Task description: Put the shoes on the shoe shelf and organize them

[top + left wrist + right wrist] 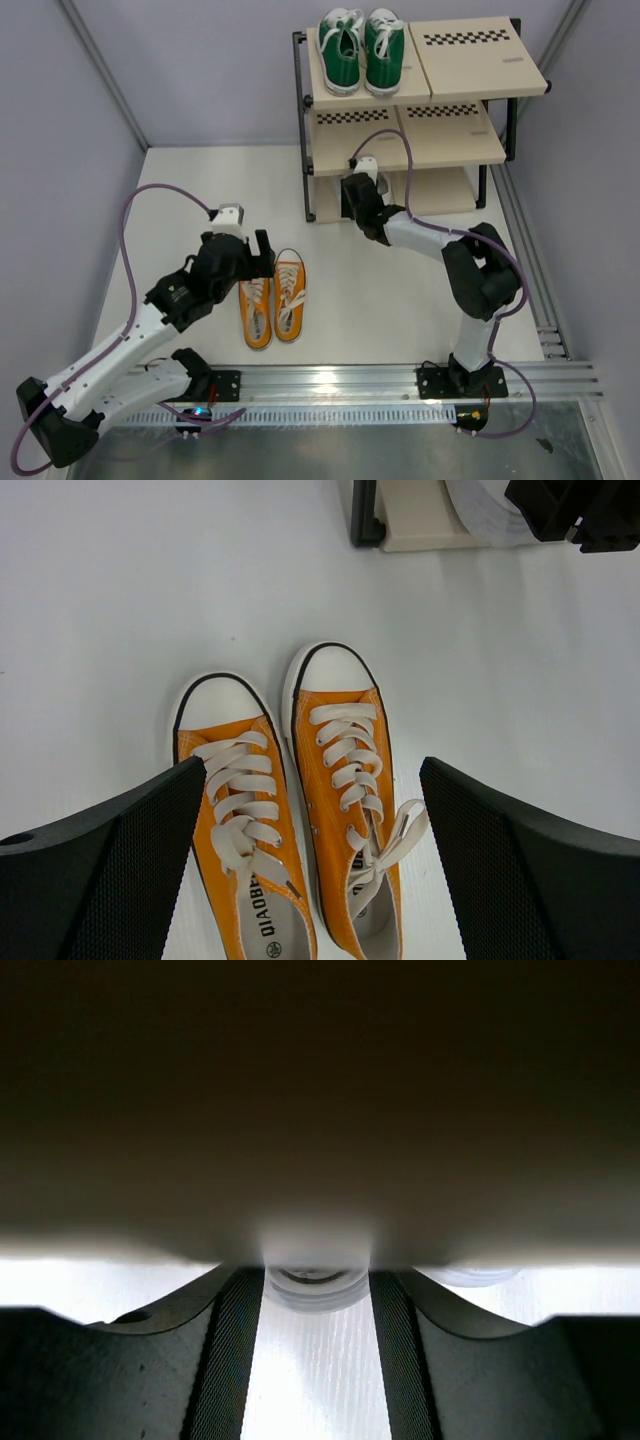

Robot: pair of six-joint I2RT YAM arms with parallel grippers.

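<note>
The orange pair [272,310] lies side by side on the white floor, toes toward the shoe shelf [470,60]. My left gripper [264,256] hovers open over their toe ends. In the left wrist view the orange shoes [300,810] lie between its wide-apart fingers [130,870]. The green pair [360,50] stands on the top board's left half. My right gripper [357,196] reaches under the middle board at the shelf's left. Its fingers [232,1360] are half open at a white shoe [315,1360] under a board [320,1110]. A second white shape [480,1276] shows to the right.
The shelf's black left post and beige bottom board [400,520] show at the top of the left wrist view, with the white shoe [485,510] and the right gripper [575,510] beside them. Grey walls close in both sides. A metal rail [330,380] runs along the near edge.
</note>
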